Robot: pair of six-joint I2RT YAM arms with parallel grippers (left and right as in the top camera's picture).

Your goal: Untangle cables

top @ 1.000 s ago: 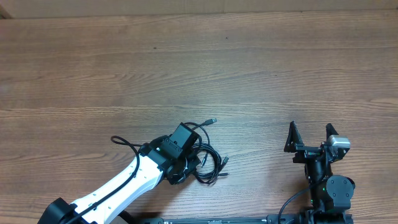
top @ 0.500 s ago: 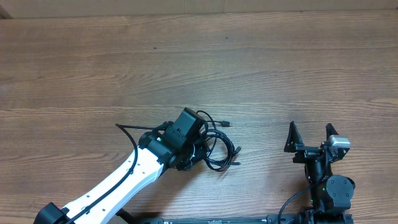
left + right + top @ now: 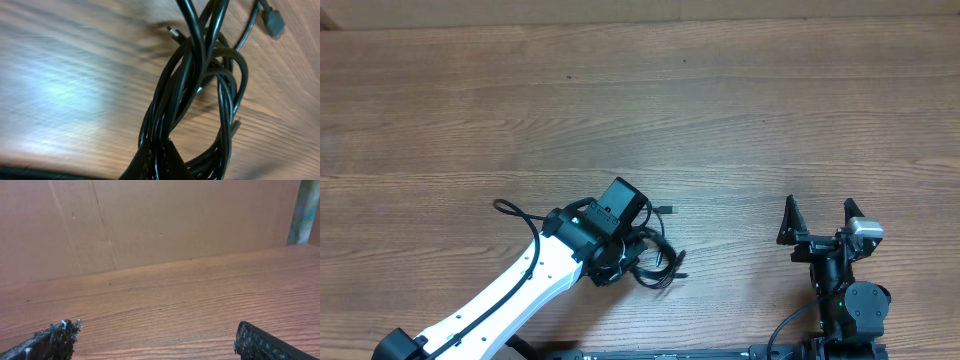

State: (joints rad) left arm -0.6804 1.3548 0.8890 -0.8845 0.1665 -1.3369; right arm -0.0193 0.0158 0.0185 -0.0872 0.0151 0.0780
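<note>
The cables [image 3: 660, 262] are a tangled bundle of thin black cords near the front middle of the table, with a plug end sticking out to the right. My left gripper [image 3: 632, 252] is shut on the bundle. In the left wrist view the cables [image 3: 200, 95] hang twisted from my fingers [image 3: 160, 162], with a silver-tipped plug [image 3: 175, 34] and a black plug [image 3: 274, 25] showing above the wood. My right gripper [image 3: 819, 220] is open and empty at the front right, far from the cables; its fingertips frame bare wood in the right wrist view [image 3: 155, 337].
The wooden table [image 3: 640, 110] stretches to the back. A brown cardboard wall [image 3: 150, 220] stands behind the table's far edge. A thicker arm cable [image 3: 515, 222] loops out left of my left wrist.
My left gripper swung the cable bundle to the right and a little up, then back left and down. The loose loops and plug ends shifted with it. The right arm has not moved.
</note>
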